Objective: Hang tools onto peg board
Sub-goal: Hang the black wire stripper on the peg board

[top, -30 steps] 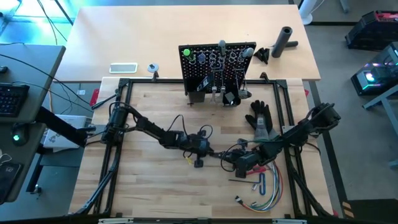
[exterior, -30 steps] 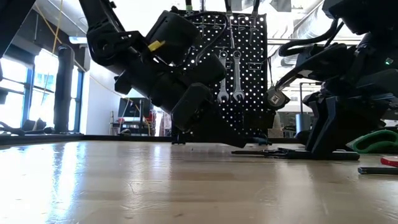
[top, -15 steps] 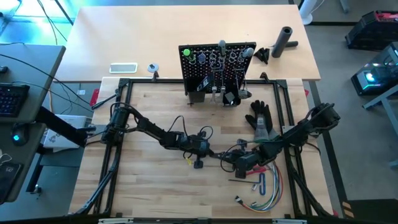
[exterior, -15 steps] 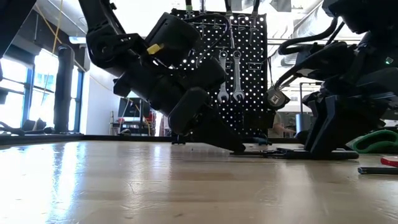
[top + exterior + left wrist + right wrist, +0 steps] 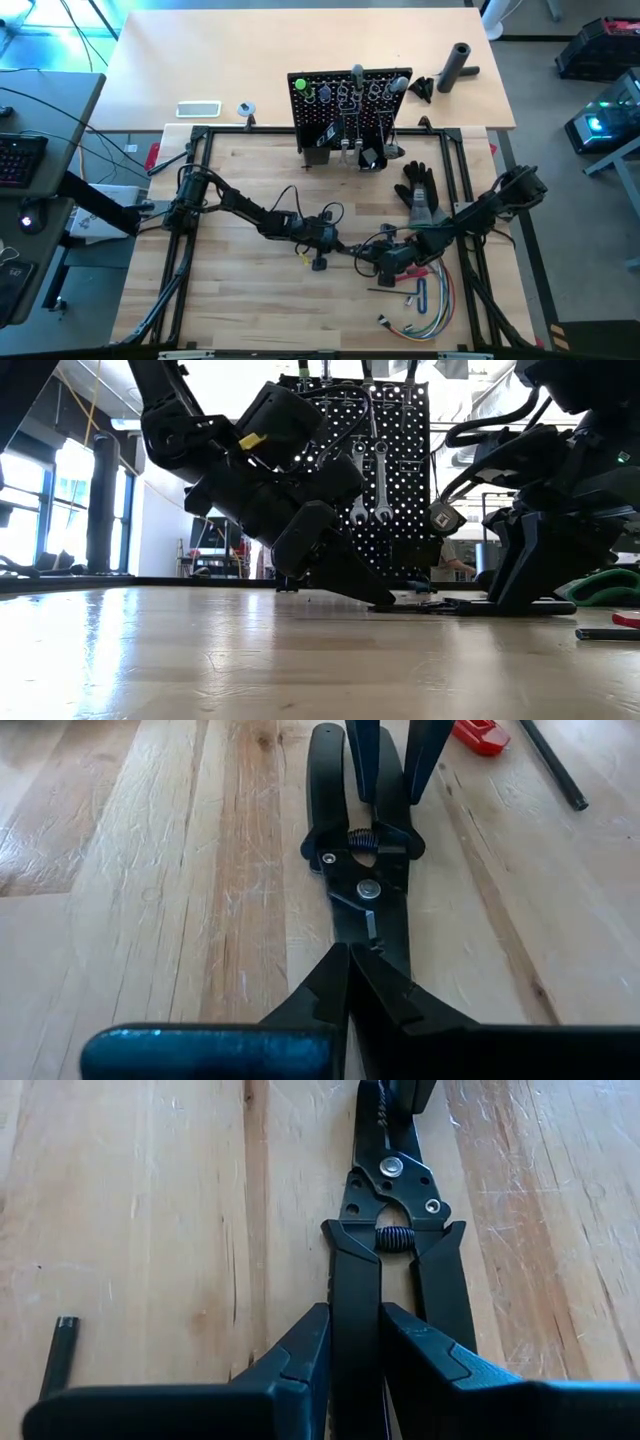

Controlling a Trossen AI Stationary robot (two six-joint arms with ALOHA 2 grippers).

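So both claws are down mid-table on the black pliers [image 5: 365, 890]: left gripper [image 5: 322, 243] clenched on the nose end, right gripper [image 5: 383, 262] clamping one handle. Plenty of bare wood nearby. Peg board [image 5: 345, 105] stands at the far edge, wrenches [image 5: 370, 480] hung.

Overhead; table-level; two close wrist views

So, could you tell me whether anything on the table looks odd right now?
Yes: both tools grip the same pliers lying on the table. The left tool pinches the nose, the right tool clamps one handle. A black glove lies by the peg board.
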